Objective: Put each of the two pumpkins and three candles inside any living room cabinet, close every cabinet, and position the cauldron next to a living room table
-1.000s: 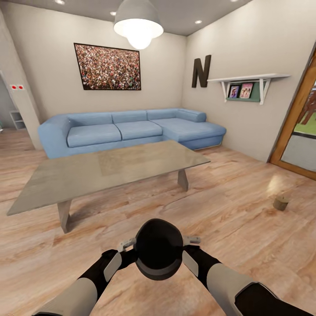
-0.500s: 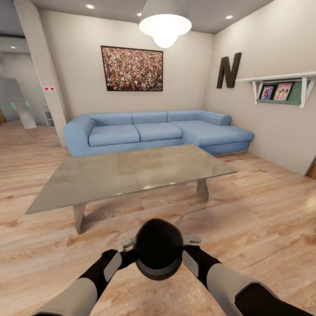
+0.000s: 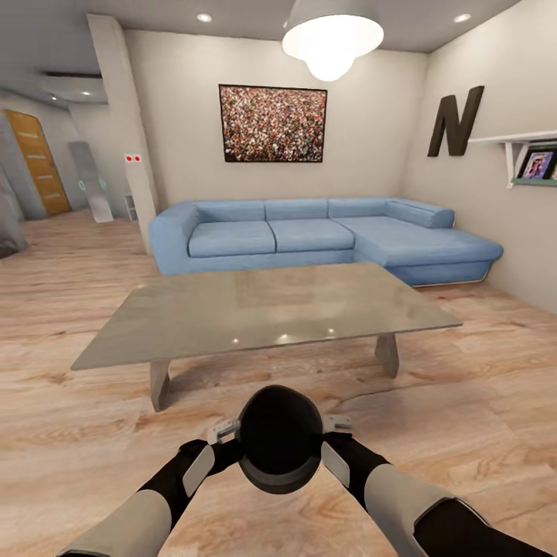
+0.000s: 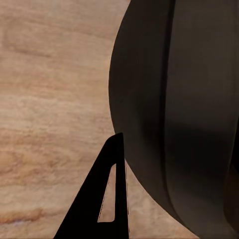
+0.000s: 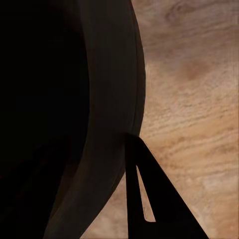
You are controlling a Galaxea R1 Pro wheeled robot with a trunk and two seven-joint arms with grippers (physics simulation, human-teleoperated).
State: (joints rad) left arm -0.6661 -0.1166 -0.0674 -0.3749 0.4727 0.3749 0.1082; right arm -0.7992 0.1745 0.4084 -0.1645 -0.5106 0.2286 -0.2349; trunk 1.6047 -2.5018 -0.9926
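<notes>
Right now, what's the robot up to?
It is carrying the black cauldron between both arms, the left gripper and right gripper pressed against opposite sides of its rim. It faces the grey coffee table on the wooden floor, with the blue sofa behind it. The cauldron is not yet set down.

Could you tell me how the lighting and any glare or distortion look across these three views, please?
Head view: the ceiling lamp is blown out white, small glints dot the table, and walls bow with wide-angle distortion. Left wrist view: the cauldron is close, dim and soft-edged, a fingertip in silhouette. Right wrist view: the cauldron's mouth is near black.
</notes>
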